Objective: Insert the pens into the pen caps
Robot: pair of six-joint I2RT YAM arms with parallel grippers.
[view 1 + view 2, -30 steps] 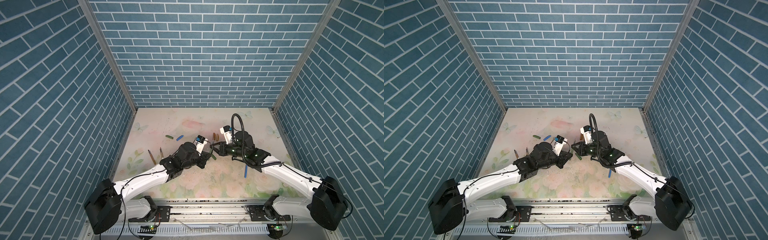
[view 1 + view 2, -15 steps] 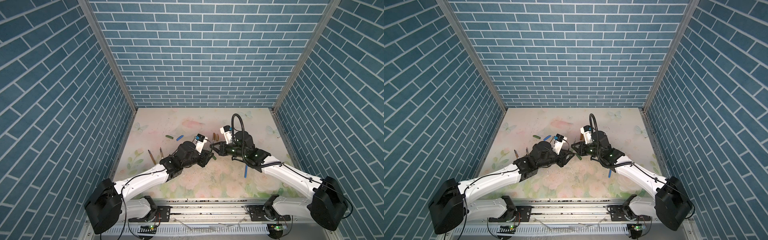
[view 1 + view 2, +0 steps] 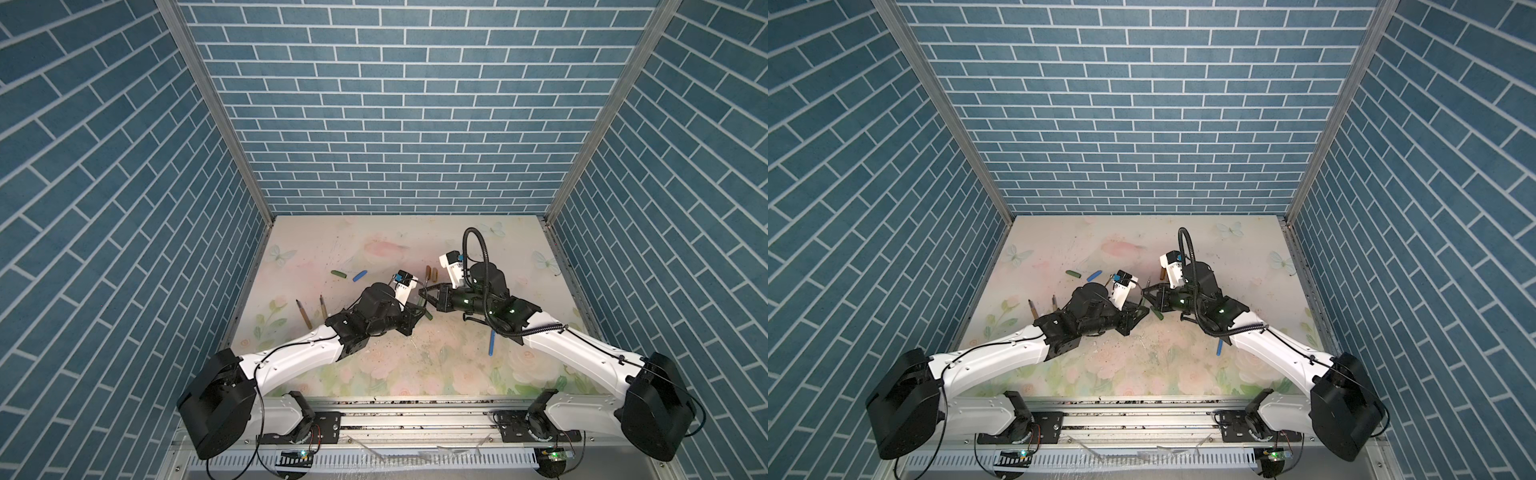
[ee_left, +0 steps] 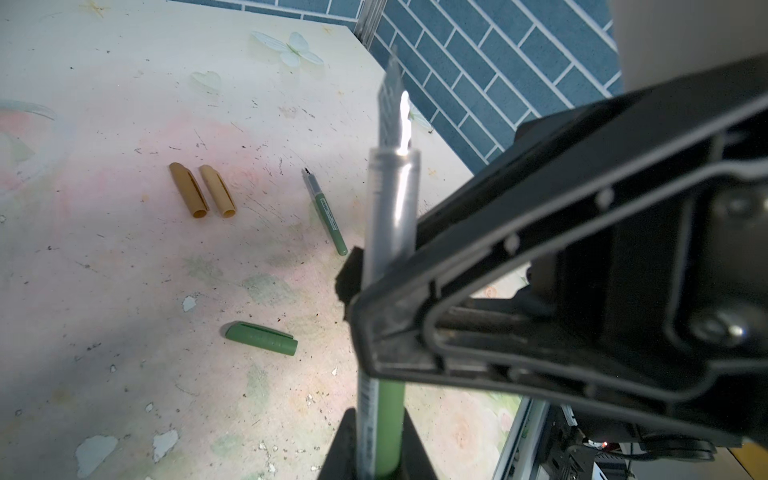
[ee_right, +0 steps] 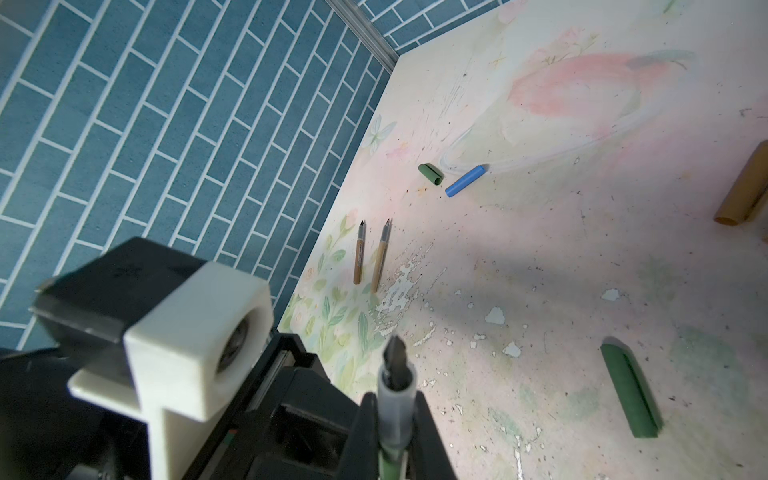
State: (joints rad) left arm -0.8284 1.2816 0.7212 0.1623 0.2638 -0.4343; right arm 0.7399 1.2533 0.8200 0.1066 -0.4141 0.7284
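Observation:
One green pen [image 4: 388,415] is held by both grippers at the table's middle. My left gripper [image 4: 380,419] is shut on its green barrel. My right gripper [image 5: 395,401] is shut on its grey front section, the dark nib [image 5: 397,357] sticking out past the jaws. In both top views the grippers [image 3: 415,309] [image 3: 432,293] meet tip to tip. A green pen cap [image 4: 262,337] [image 5: 629,395] lies on the table just below them. A second green pen [image 4: 328,216] lies beyond it. Two brownish caps [image 4: 188,189] [image 4: 218,190] lie side by side.
A green cap [image 3: 338,274] and a blue cap [image 3: 360,275] lie at the back left. Two brownish pens [image 3: 304,315] [image 3: 323,306] lie near the left wall. A blue pen [image 3: 492,345] lies under my right arm. Brick walls close in three sides.
Hardly anything has moved: both grippers stay together at the table's middle with the green pen between them.

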